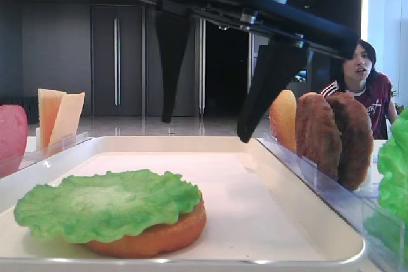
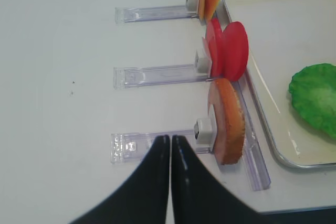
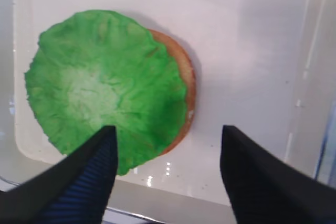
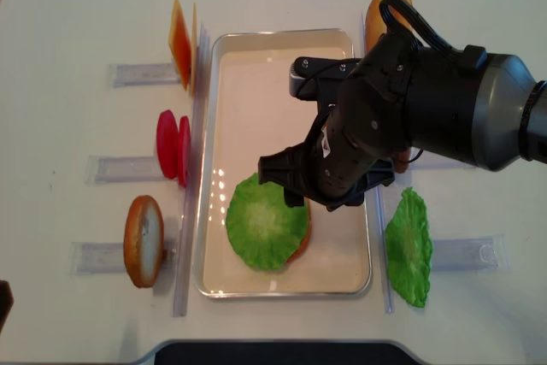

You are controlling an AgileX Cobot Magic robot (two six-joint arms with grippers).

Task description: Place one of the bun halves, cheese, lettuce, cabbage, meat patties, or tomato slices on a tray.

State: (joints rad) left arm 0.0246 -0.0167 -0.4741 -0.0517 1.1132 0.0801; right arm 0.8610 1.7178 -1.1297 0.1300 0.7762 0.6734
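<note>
The lettuce [image 3: 105, 87] is lying flat on a bun half [image 3: 184, 103], and both are inside the tray [image 4: 256, 49], in the part nearest to the tray's front edge. The leaf is a round thing, so no long axis can be named; it is shifted a little to one side, and a crescent of the bun is left uncovered.

The right hand [image 3: 168, 156] is placed above the tray, behind this stack and to the right of it. Its two fingers are spread wide and nothing is held between them; the leaf is not touched. The right hand is by far the nearer one. The left hand [image 2: 170, 145] is outside the tray, over the counter [image 2: 63, 51], beside the upright bun half [image 2: 228, 121] in its clear holder, and its fingers are pressed together on nothing.

The gap between the fingers and the leaf is shown only by the exterior view, where the fingertips [image 1: 245, 133] are seen well above the tray floor. In the overhead view this height is hidden by the arm, but the other pieces around the tray are shown: cheese [image 4: 181, 42], tomato slices [image 4: 173, 148], meat patties [image 1: 335, 135] and a second lettuce [image 4: 408, 248].
</note>
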